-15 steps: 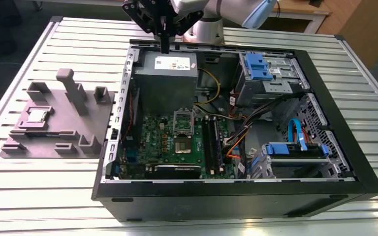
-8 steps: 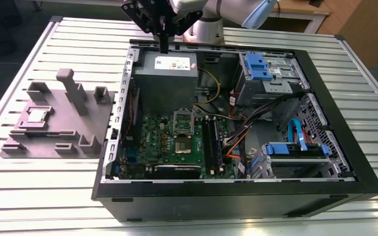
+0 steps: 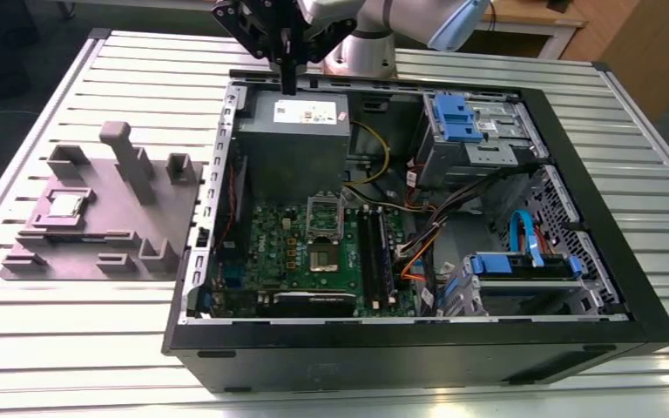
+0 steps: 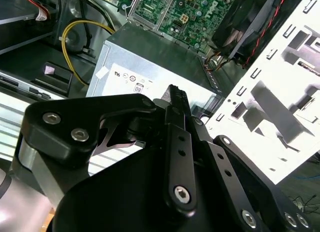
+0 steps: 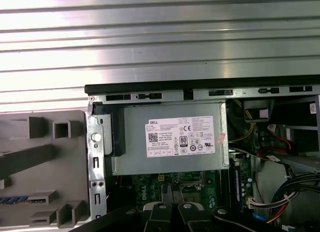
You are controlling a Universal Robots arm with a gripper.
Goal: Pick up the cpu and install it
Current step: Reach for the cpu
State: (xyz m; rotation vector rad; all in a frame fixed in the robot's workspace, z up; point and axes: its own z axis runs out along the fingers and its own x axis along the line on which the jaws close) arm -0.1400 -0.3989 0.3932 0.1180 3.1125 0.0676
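Across the slatted metal table (image 3: 137, 61) an open black computer case (image 3: 428, 353) lies on its side, its inside facing up. Just beside it, at the exterior view's left, a grey moulded fixture (image 3: 137, 218) with upright posts rests on the table. Within the case, a grey metal power supply box (image 3: 293, 148) with a white label sits next to the green motherboard (image 3: 276, 252), which carries a silver socket frame (image 3: 325, 213). The claw (image 3: 289, 85) hangs above the far rim of the case, over the box's edge, its fingers pressed together with nothing between them. The cpu (image 3: 65, 205) lies flat in a recess of the fixture, well apart from the claw and outside the case.
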